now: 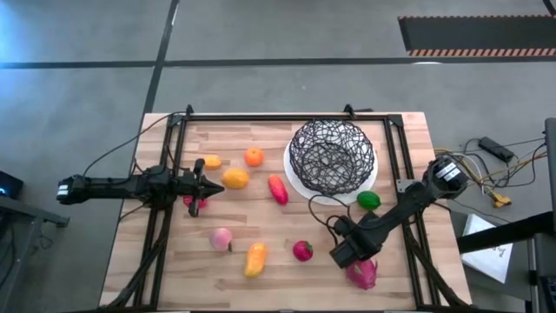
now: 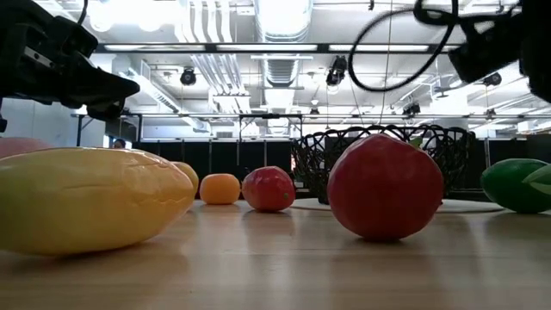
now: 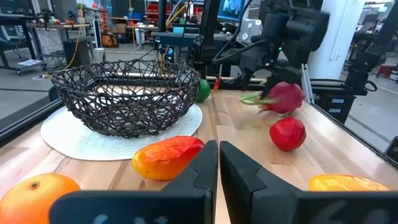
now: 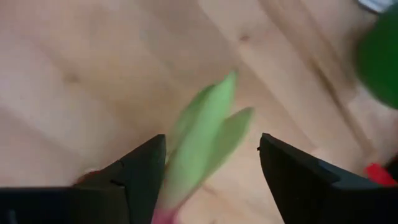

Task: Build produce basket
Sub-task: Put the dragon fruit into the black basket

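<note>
Here the right tool (image 1: 354,257) hangs over the dragon fruit (image 1: 362,273) with its fingers spread; in the right wrist view the fruit's green leaf tips (image 4: 208,134) stand between the two dark fingers (image 4: 140,174), and neither finger appears to touch them. The step in hand, as I judge it, is closing on this fruit to carry it to the basket (image 1: 332,156), which sits well beyond the tool on its white plate (image 1: 295,178), with no fruit that I can make out inside.

To do it well, the tool should go lower before closing. Only the thin leaves lie between the fingers, and a pinch on those would likely slip or let the fruit swing. The pink body, just below the fingers, is the better hold, taken across its middle with the fingers level. The green fruit (image 1: 368,200) lies between tool and basket, so the lift should clear it and the wire rim before release, and the release should come low inside the bowl.

The left tool (image 1: 201,184) waits far across the bench (image 1: 261,230), fingers closed on nothing, with an orange fruit (image 1: 234,179) just ahead of it and a red-orange one (image 3: 166,155) beyond.
</note>
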`<state>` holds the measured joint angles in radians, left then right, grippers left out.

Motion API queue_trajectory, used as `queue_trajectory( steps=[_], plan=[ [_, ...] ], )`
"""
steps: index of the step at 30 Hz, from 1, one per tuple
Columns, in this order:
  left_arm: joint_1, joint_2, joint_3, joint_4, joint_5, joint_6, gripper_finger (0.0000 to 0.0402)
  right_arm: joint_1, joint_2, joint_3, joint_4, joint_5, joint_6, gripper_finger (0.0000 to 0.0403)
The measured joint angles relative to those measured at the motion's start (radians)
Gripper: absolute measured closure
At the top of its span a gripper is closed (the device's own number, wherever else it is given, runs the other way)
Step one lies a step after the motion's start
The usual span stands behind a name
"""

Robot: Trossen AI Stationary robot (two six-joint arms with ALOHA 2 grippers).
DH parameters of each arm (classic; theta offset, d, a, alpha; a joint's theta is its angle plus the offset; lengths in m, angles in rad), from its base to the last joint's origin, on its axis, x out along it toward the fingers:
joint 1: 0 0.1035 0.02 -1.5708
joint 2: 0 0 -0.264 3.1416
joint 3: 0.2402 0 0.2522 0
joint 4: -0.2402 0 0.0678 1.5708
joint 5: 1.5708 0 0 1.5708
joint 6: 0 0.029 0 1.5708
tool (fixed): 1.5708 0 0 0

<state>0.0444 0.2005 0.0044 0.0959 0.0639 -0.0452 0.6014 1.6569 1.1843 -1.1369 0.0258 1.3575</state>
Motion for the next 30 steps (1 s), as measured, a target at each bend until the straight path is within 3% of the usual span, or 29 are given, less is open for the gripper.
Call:
queue_trajectory(
  steps=[8,14,21,26,30],
  plan=[
    [0.0,0.002,0.0,0.0,0.0,0.0,0.0401,-0.009,-0.007,-0.086,0.116,-0.024,-0.015,0.0175],
    [0.0,0.002,0.0,0.0,0.0,0.0,0.0401,-0.011,-0.033,-0.206,0.351,-0.049,0.04,0.0154],
    [0.0,0.002,0.0,0.0,0.0,0.0,0.0401,-0.011,-0.049,-0.25,0.377,-0.052,0.085,0.0138],
    [0.0,0.002,0.0,-0.001,0.0,0.0,0.0401,-0.018,-0.052,-0.251,0.373,-0.06,0.082,0.0171],
    [0.0,0.002,0.0,0.0,0.0,0.0,0.0401,-0.018,-0.053,-0.256,0.373,-0.06,0.082,0.0227]
  ],
)
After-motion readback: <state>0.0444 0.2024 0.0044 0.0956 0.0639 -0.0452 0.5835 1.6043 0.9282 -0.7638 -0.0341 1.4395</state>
